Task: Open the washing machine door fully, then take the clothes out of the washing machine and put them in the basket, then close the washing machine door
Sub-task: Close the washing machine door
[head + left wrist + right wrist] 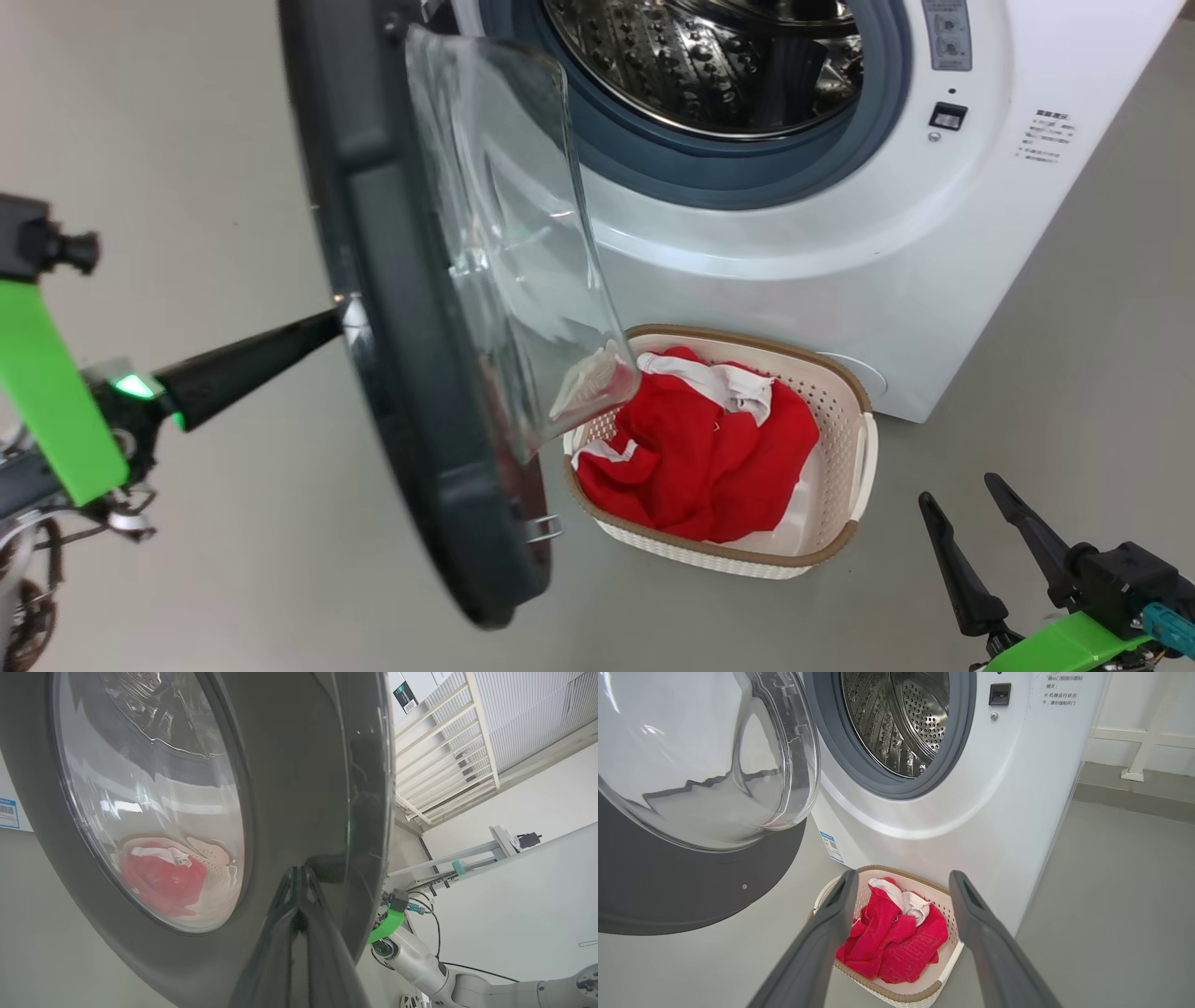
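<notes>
Dark left hand (329, 327) pressed together against door (392, 308) (outer face), right hand (958, 489) spread

Closed left hand (322, 329) touches the door (401, 280) — clothes (700, 457) lie in the basket (837, 420).

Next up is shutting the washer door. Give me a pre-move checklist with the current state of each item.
1. Drum emptied: ok, no fabric in the part that shows.
2. Clothes in the basket: ok, the red clothes lie inside it.
3. Doorway clear: ok, nothing hangs over the grey ring.
4. Left gripper set to push: ok, shut, tips at the outer face of the door.
5. Right gripper out of the way: ok, open, empty, low and apart from the door.
6. Door clears the basket as it swings: cannot tell.
</notes>
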Motion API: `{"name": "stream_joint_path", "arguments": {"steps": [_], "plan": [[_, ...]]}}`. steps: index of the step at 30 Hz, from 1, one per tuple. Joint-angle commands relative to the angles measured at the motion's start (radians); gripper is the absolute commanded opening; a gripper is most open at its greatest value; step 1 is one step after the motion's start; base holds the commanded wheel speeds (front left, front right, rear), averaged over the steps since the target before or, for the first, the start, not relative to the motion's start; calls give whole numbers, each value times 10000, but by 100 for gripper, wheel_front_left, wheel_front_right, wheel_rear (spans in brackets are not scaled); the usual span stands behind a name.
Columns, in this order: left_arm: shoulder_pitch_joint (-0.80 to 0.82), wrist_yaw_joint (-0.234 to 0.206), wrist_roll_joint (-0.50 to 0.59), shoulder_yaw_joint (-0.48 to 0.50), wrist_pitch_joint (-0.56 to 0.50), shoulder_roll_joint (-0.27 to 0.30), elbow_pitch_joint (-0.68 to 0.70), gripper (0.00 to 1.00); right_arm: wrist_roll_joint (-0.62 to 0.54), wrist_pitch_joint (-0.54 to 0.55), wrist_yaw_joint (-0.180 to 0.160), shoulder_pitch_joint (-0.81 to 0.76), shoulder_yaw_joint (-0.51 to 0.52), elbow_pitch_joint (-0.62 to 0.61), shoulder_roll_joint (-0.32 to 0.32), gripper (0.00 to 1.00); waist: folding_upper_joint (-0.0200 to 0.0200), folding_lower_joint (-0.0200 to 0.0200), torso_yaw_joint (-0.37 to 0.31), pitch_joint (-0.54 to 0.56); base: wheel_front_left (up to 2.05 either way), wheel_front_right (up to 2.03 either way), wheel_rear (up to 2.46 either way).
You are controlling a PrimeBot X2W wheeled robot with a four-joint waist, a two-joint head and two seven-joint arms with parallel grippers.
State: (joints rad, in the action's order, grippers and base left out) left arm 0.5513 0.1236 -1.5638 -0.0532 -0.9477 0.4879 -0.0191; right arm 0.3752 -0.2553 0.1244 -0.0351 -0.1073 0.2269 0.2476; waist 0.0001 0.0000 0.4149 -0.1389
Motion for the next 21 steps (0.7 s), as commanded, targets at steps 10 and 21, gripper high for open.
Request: {"name": "stream_joint_path", "arguments": {"steps": [10,21], "plan": [[588,71,281,95,366,108,480,0,-85,-65,63,328,-94,-252,163,100,-1,0,-267,28,0,0,0],[-132,71,517,254,1041,208,361,0,-103,-65,63,101,22,-238,40,100,-1,0,-244,432,0,0,0]]}}
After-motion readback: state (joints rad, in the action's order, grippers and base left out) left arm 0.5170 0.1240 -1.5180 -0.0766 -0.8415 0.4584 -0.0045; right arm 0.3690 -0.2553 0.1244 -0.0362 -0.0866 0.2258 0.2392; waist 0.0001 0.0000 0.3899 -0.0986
